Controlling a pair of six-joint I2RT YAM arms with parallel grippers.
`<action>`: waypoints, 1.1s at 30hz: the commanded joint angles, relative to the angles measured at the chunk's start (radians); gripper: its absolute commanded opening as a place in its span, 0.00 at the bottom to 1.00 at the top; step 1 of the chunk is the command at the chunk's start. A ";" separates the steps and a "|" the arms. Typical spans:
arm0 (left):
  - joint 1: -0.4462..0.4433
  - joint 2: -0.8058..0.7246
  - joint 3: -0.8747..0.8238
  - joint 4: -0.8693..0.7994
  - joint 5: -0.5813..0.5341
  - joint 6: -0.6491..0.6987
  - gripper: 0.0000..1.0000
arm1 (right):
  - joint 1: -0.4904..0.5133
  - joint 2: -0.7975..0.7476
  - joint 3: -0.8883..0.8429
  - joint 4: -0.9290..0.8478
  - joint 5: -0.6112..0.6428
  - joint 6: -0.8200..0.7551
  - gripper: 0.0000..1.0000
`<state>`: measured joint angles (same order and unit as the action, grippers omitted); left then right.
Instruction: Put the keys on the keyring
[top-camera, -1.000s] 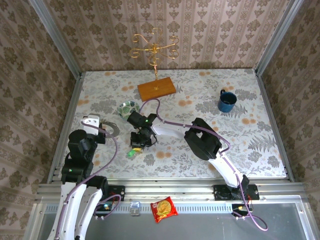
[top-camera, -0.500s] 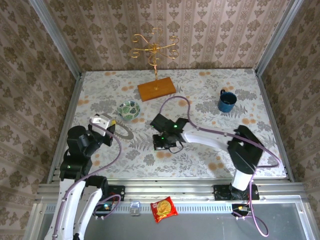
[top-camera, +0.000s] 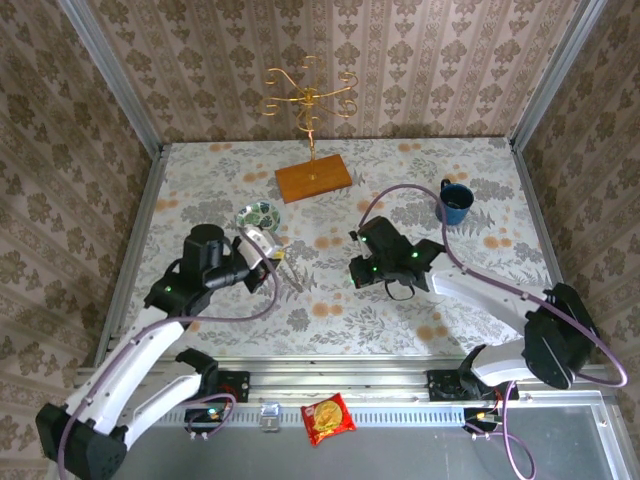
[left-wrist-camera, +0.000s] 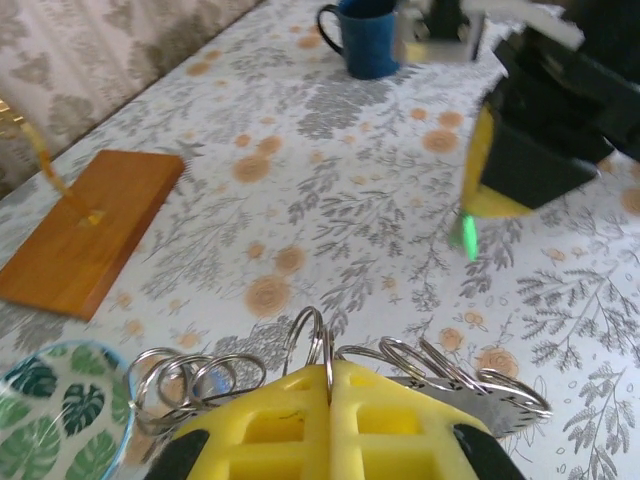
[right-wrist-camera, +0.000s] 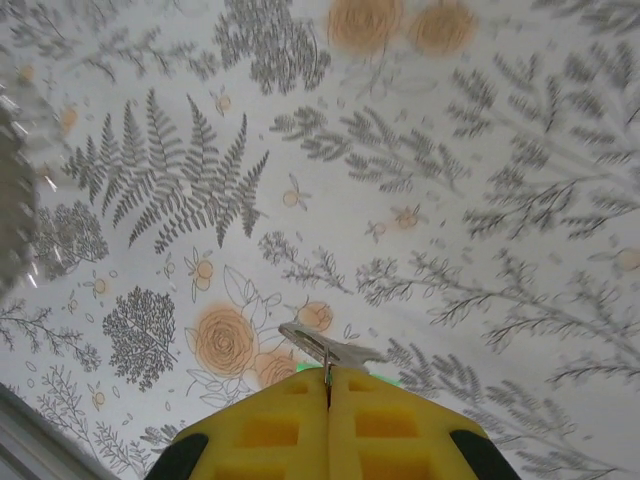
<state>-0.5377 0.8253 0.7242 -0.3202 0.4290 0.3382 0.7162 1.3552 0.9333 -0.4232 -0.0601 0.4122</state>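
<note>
Now the left gripper (left-wrist-camera: 330, 390) clamps the keyring (left-wrist-camera: 322, 345), loops fanning ahead of its jaws; the right gripper (right-wrist-camera: 328, 385) pinches the green key (right-wrist-camera: 325, 348), blade lying crosswise beyond the tips. Both grippers have swung rightward since a second ago.

**Ring and key half hidden**

Left wrist view: the bowl (left-wrist-camera: 50, 425) is cropped at 7 o'clock. The keyring (left-wrist-camera: 415, 362) is half hidden behind the left hand (left-wrist-camera: 330, 372). At 2 o'clock the right hand (left-wrist-camera: 478, 205) is blurred, its green key (left-wrist-camera: 465, 235) a smear.
</note>
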 joint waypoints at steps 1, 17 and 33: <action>-0.043 0.058 0.051 0.052 -0.022 0.069 0.00 | -0.038 -0.046 -0.037 0.058 -0.041 -0.112 0.00; -0.154 0.237 0.079 0.095 0.027 0.205 0.00 | -0.070 -0.074 -0.085 0.127 -0.405 -0.421 0.00; -0.199 0.297 0.044 0.133 0.107 0.254 0.00 | -0.010 -0.173 -0.210 0.389 -0.422 -0.555 0.00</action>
<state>-0.7261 1.1160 0.7738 -0.2340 0.4953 0.5713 0.6956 1.1957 0.7246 -0.1032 -0.4618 -0.1139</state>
